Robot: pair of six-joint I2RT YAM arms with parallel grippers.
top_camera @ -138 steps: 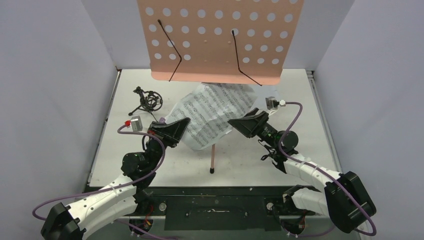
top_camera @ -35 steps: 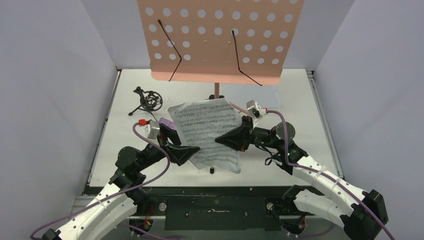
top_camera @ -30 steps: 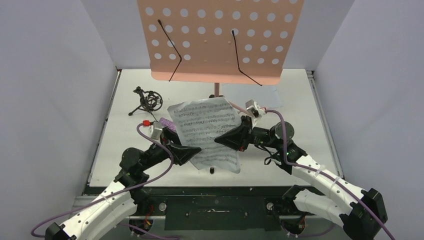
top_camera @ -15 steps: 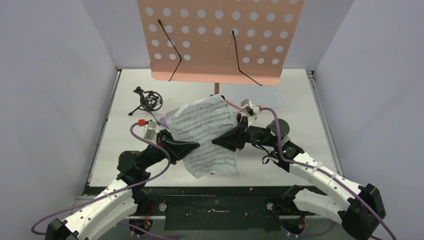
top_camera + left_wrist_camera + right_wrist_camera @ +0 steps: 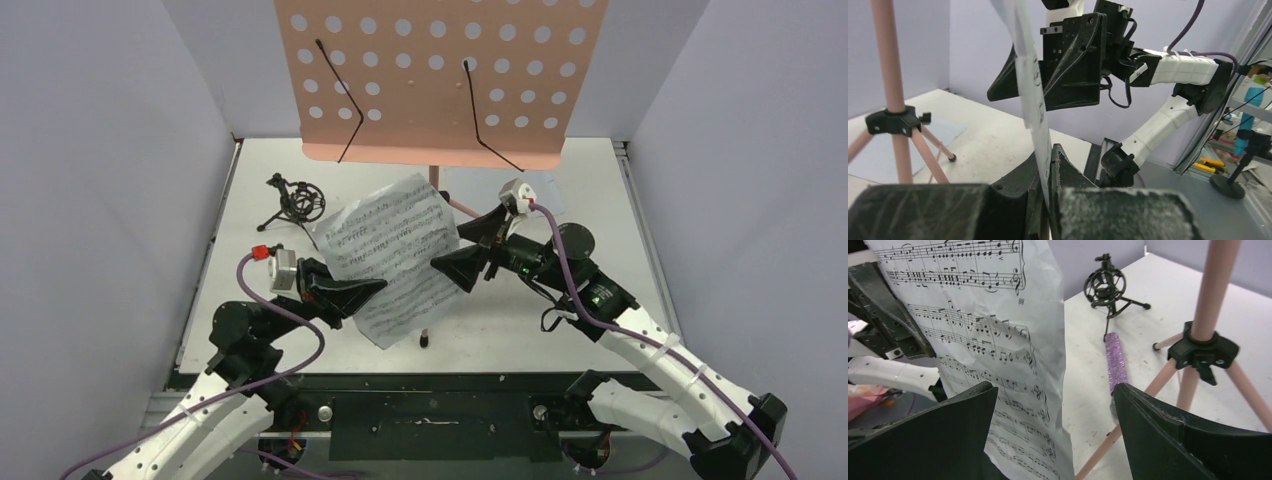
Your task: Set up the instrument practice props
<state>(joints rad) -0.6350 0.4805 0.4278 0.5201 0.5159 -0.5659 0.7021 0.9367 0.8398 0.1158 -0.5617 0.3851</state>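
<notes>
The pink music stand's perforated desk fills the far middle; its tripod hub shows in the right wrist view. One white sheet-music page stands on edge above the table. My left gripper is shut on its lower left edge, jaws pinching the paper. My right gripper stands open just right of the page, whose edge hangs between its fingers, untouched. The purple glitter microphone lies on the table by a stand leg. The black tripod mic holder stands at the far left.
A pale flat sheet lies on the table behind my right arm. One pink stand leg ends in a black foot near the front edge. Grey walls close in on both sides.
My right gripper opened, let go of the page and drew back to the right. My left gripper shut on the page and now carries it alone, tilted further left.
</notes>
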